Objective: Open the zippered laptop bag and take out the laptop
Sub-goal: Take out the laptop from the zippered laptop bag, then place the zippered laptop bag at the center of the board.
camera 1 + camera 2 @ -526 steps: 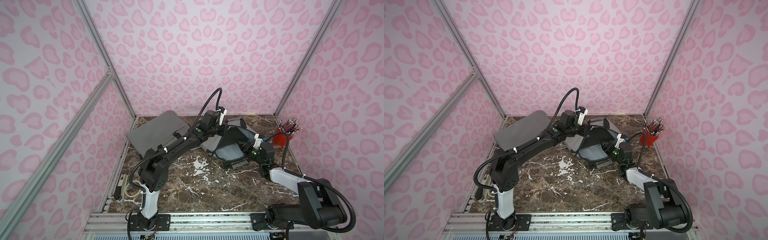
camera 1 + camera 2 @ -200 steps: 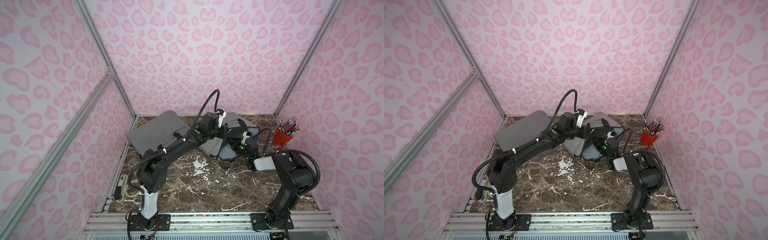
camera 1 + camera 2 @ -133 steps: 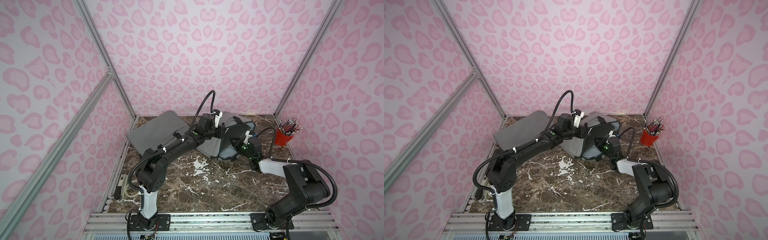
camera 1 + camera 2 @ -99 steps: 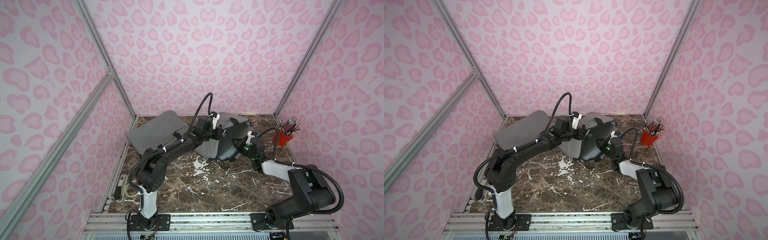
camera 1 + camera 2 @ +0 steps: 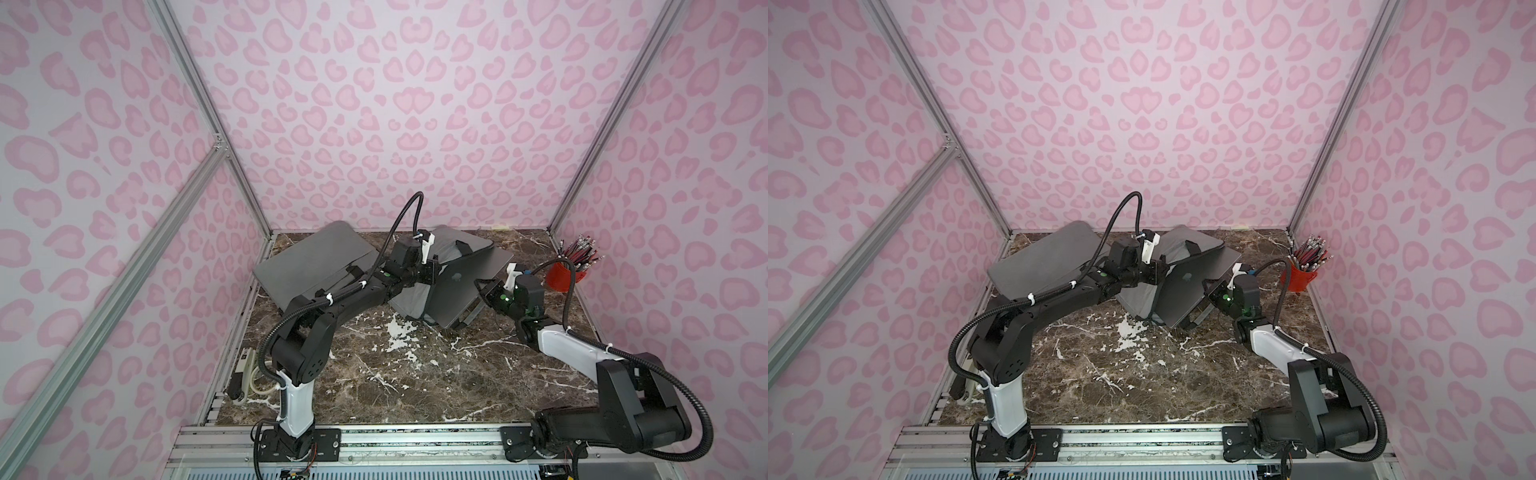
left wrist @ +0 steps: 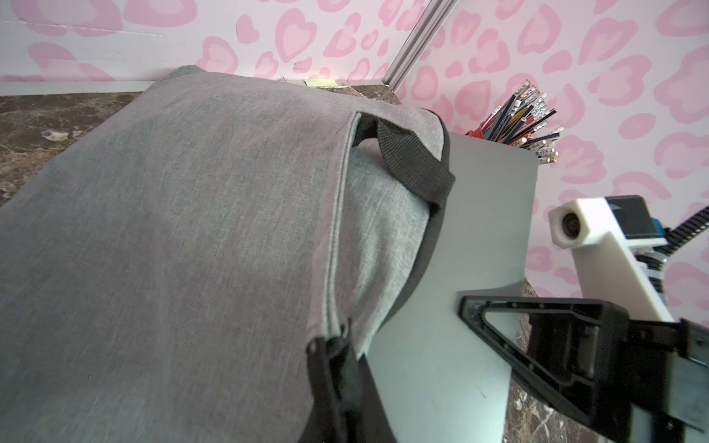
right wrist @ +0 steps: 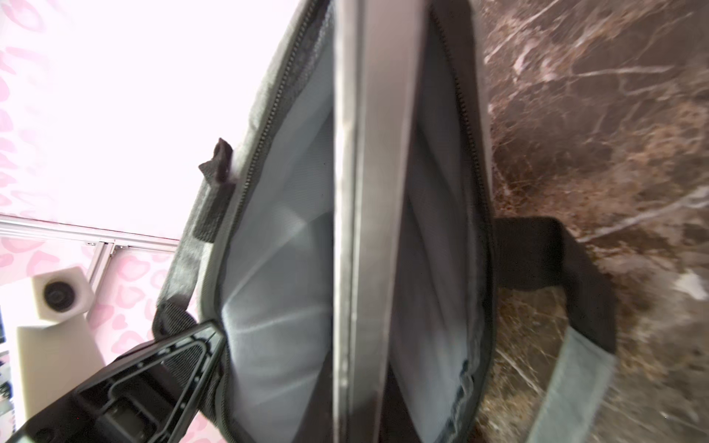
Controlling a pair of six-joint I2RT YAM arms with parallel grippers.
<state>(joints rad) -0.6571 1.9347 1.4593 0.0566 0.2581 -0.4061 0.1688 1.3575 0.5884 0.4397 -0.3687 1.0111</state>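
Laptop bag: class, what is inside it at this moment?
A grey laptop sits between the laptop bag's unzipped, grey-lined walls, partly sticking out. Its inner end and the bag's bottom are hidden by the fabric.

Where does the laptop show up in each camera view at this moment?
In both top views: the laptop, logo up, pokes from the grey bag mid-table, near the back.
Left wrist: pale slab emerging past the bag's mouth, before the pencils.
Right wrist: edge-on strip between the open zipper rows.
Shared landmark: the grey bag.
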